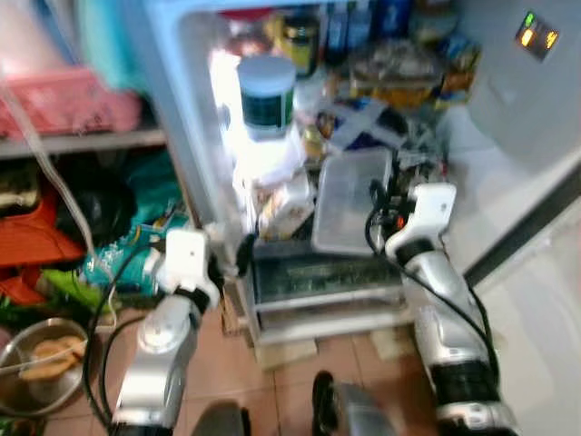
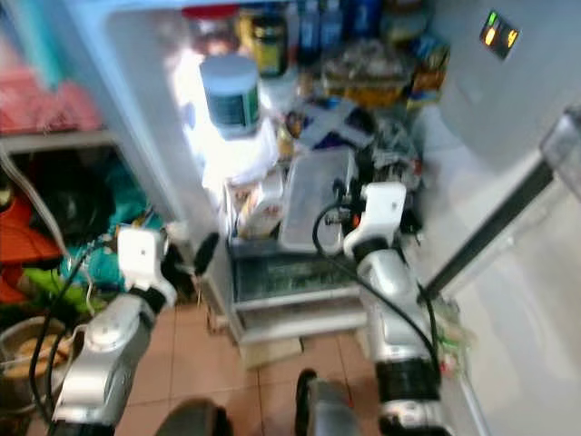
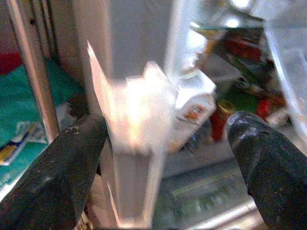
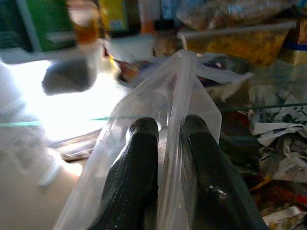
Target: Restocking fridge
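Note:
The fridge [image 1: 508,100] stands open before me, its shelves crowded with jars and packets. My right gripper [image 4: 169,139] is shut on the rim of a clear plastic container [image 1: 349,200], which tilts against the front of the lower shelf above the crisper drawer [image 1: 318,277]. A white tub with a green label [image 1: 267,95] stands on the shelf above. My left gripper [image 3: 165,143] is open near the fridge's left wall [image 3: 134,158], with nothing between its fingers. A small carton [image 3: 194,103] stands inside beyond it.
Left of the fridge a shelf unit [image 1: 82,141] holds pink, orange and teal items. A metal bowl [image 1: 41,363] with food sits on the tiled floor at lower left. The fridge door [image 1: 536,227] swings out on the right.

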### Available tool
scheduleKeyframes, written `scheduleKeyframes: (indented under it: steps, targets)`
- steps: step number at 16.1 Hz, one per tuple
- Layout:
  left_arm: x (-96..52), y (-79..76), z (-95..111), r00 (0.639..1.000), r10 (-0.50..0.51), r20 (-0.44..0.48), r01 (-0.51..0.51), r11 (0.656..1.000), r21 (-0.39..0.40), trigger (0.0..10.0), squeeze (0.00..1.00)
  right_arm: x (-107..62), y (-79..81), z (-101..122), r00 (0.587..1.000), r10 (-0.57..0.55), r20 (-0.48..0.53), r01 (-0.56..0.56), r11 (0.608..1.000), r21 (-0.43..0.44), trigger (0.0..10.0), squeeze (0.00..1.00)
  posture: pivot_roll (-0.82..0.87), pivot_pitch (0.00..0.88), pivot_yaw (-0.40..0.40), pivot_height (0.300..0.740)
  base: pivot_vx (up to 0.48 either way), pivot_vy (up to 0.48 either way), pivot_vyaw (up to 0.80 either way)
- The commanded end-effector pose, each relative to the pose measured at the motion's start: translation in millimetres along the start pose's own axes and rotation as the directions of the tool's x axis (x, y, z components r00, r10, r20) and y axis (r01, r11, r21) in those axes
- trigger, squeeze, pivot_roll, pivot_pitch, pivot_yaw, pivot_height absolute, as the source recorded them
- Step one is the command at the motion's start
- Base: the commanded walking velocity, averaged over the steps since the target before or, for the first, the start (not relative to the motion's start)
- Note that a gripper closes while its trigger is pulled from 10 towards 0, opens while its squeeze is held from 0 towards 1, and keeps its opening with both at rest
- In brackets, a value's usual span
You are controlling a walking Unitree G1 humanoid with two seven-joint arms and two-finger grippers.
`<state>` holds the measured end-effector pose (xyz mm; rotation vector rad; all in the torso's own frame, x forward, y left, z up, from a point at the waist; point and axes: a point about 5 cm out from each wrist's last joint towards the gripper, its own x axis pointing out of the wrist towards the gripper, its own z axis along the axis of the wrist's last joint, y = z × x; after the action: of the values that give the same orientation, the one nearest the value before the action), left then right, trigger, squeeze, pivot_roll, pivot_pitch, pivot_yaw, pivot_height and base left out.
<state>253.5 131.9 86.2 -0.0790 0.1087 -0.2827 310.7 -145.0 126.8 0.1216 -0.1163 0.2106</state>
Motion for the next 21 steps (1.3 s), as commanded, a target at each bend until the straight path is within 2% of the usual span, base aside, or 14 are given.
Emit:
scheduleKeyframes:
  steps: [1, 5, 21]
  targets:
    - [-0.1, -0.4, 1.4, 1.0, -0.009, 0.002, 0.009, 1.0, 0.013, 10.0, 0.0, -0.7, 0.4, -1.0, 1.0, -0.004, -0.003, 0.004, 1.0, 0.002, 10.0, 0.0, 0.06, 0.123, 0.025, 0.74, 0.0, 0.0, 0.0]
    - [-4.5, -1.7, 5.0, 1.0, -0.012, 0.027, 0.011, 1.0, 0.018, 10.0, 0.0, 7.0, -2.0, 3.7, 1.0, -0.005, 0.013, 0.005, 1.0, 0.013, 10.0, 0.0, 0.07, 0.127, 0.025, 0.74, 0.0, 0.0, 0.0]
    - [-4.5, -1.7, 5.0, 1.0, -0.012, 0.027, 0.011, 1.0, 0.018, 10.0, 0.0, 7.0, -2.0, 3.7, 1.0, -0.005, 0.013, 0.005, 1.0, 0.013, 10.0, 0.0, 0.07, 0.127, 0.025, 0.74, 0.0, 0.0, 0.0]
